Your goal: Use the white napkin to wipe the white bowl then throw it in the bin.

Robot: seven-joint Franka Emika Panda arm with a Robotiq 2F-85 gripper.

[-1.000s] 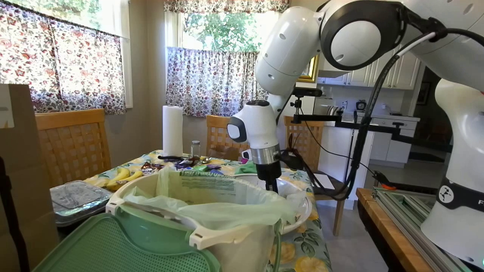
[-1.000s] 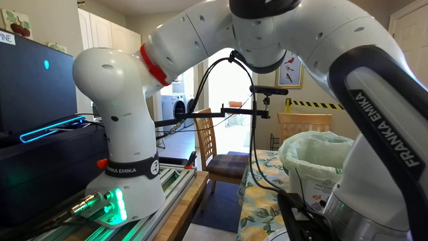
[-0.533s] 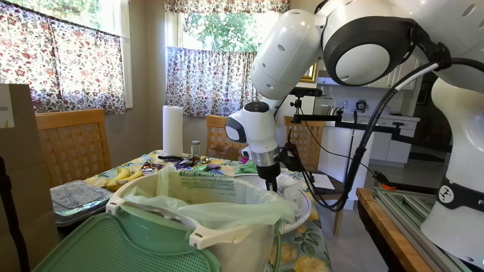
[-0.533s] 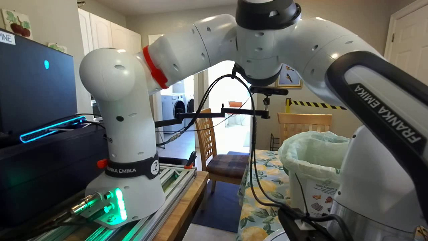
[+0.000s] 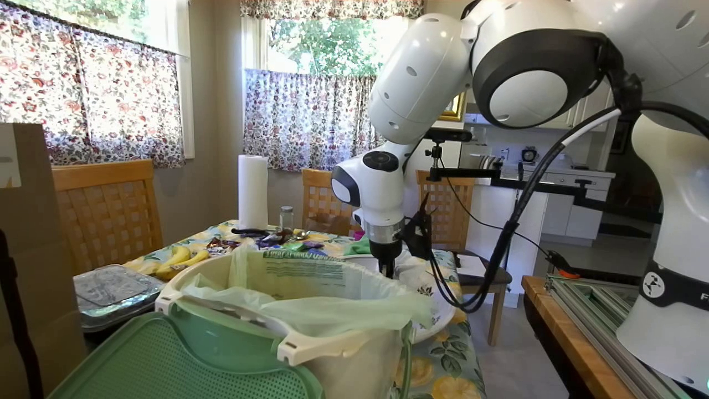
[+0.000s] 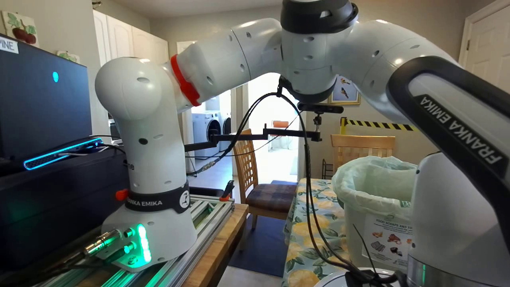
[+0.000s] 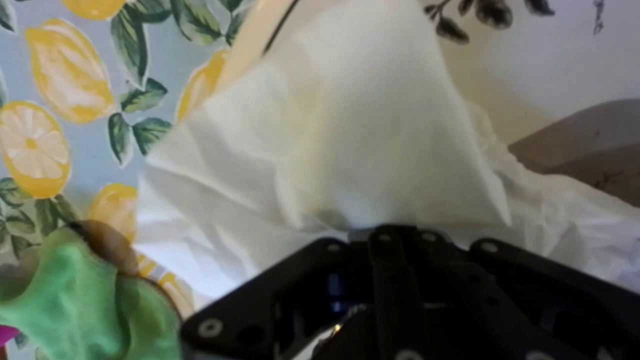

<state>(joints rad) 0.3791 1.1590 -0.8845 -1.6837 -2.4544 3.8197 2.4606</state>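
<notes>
Tablecloth, lemon-patterned, beneath bowl; flowered curtains beyond.

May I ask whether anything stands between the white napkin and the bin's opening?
Only the bin: it stands taller than the white bowl beside it, so the white napkin likely needs lifting over its wall. Nothing else visible blocks it.

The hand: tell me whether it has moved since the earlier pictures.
Yes. In an exterior view, the hand has shifted slightly toward the picture's left, closer in the image to the unmoved paper towel roll.
</notes>
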